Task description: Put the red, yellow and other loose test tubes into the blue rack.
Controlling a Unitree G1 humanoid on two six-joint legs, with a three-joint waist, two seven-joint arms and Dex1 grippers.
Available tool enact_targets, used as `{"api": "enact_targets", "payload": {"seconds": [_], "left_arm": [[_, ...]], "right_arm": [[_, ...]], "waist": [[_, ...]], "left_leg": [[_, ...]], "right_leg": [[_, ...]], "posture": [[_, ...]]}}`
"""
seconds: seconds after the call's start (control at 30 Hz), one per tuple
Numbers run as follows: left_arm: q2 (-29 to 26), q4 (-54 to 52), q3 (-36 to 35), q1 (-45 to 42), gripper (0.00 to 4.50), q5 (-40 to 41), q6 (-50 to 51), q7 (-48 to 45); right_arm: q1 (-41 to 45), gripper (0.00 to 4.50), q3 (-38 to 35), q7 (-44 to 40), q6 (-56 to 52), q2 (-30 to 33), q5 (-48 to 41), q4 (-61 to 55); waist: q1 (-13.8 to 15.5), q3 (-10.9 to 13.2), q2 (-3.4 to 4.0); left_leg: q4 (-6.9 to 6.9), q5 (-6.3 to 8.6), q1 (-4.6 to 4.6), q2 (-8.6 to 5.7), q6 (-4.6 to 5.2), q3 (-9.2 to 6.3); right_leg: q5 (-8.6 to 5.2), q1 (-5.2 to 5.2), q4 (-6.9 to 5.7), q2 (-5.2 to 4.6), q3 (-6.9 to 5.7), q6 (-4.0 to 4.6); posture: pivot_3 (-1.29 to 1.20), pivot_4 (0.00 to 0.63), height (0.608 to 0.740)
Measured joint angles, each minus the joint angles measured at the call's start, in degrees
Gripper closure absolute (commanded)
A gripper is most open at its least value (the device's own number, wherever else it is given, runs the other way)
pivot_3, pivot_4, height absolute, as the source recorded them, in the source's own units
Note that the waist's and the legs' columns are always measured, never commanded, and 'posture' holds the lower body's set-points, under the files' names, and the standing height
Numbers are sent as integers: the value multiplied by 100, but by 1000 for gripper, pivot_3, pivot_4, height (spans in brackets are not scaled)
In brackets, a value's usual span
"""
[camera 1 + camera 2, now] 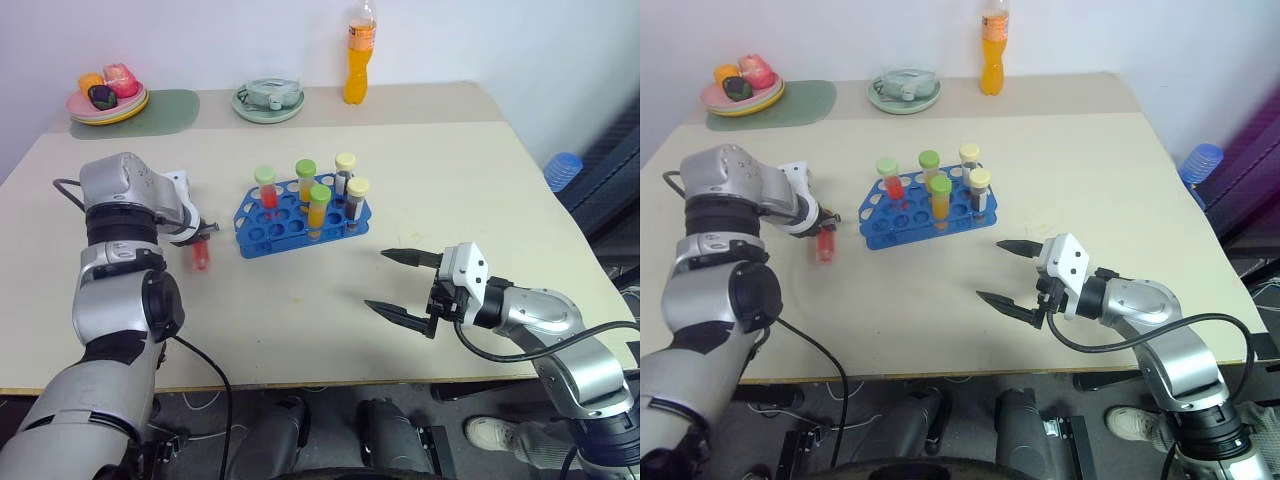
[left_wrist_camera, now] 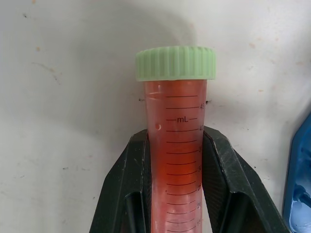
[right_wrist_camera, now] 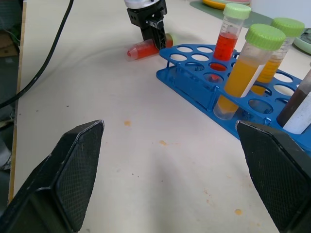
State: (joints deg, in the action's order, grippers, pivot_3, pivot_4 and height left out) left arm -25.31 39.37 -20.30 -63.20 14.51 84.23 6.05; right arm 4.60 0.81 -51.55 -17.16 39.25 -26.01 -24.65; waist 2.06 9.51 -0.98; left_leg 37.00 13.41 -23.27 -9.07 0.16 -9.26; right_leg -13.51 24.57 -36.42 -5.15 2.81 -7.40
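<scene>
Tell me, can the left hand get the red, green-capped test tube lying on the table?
Probably yes: the left hand already straddles the red, green-capped test tube, one finger against each side, on bare table beside the blue rack. Nothing blocks it.

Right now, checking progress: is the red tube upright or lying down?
Lying down: the red tube rests flat on the table, left gripper around it.

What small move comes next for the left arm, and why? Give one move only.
Probably lift. The left tool has its fingers against both sides of the red tube, which lies on the table beside the rack. Raising it a little would free it to be turned upright for one of the empty holes. The right tool stands open and apart.
</scene>
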Motion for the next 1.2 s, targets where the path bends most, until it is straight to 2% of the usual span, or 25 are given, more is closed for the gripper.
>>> {"api": "enact_targets", "payload": {"seconds": [0.07, 0.17, 0.3, 0.43, 0.57, 0.83, 1.07, 1.2], "left_arm": [[-33, -615, 55, 364, 3732, 75, -208, -297], [-129, -2242, 146, 1431, 3732, 243, -1465, -1093], [-408, -4384, 426, 2971, 3732, 663, -3837, -3138], [-229, -5279, 665, 3981, 3732, 907, -5830, -4483], [-70, -4932, 1080, 4369, 3732, 476, -7441, -4903], [854, -3007, 1731, 3973, 3732, -835, -10160, -4087], [1476, -2140, 2016, 3940, 3732, -877, -10881, -3930], [1547, -1919, 2018, 3863, 3732, -814, -11017, -3905]], "right_arm": [[11, 0, -19, -15, 3, 8, 3, 3], [37, 0, -73, -18, -6, 13, -2, 5], [46, 0, -128, -90, 3, 25, 2, 26], [74, 0, -128, -166, -3, 25, -6, 37], [75, 0, -142, -196, -14, 52, -3, 112], [55, 0, -267, -217, -160, 214, -23, 105], [5, 0, -508, -233, -333, 401, -147, -28], [-35, 0, -645, -216, -390, 464, -189, -89]], "waist": [[-4, 1, -2], [-57, 2, -3], [-110, 2, -3], [-121, -6, 11], [-120, -6, 11], [24, -6, 11], [22, -5, 10], [22, -6, 11]], "left_leg": [[0, 0, -1, 0, 0, 0], [-4, 0, -6, 3, -1, 1], [-5, 2, -9, 2, 3, 3], [-5, 12, -1, 2, 18, 7], [-5, 26, -1, 2, 44, 6], [2, 30, -3, 0, 52, 11], [3, 31, -3, 0, 56, 12], [4, 31, -3, 0, 56, 12]], "right_leg": [[0, 1, 1, -1, 1, 0], [1, 6, 4, -13, 2, 2], [1, -2, 20, -21, 0, 4], [0, -13, 27, -23, 0, 5], [0, -12, 26, -22, 0, 6], [1, -13, 30, -25, -1, 4], [1, -12, 29, -24, -1, 3], [1, -13, 28, -24, -1, 3]], "posture": [[0, 150, 740], [0, 150, 740], [0, 150, 740], [0, 150, 740], [0, 150, 740], [0, 150, 740], [0, 150, 740], [0, 150, 740]]}}
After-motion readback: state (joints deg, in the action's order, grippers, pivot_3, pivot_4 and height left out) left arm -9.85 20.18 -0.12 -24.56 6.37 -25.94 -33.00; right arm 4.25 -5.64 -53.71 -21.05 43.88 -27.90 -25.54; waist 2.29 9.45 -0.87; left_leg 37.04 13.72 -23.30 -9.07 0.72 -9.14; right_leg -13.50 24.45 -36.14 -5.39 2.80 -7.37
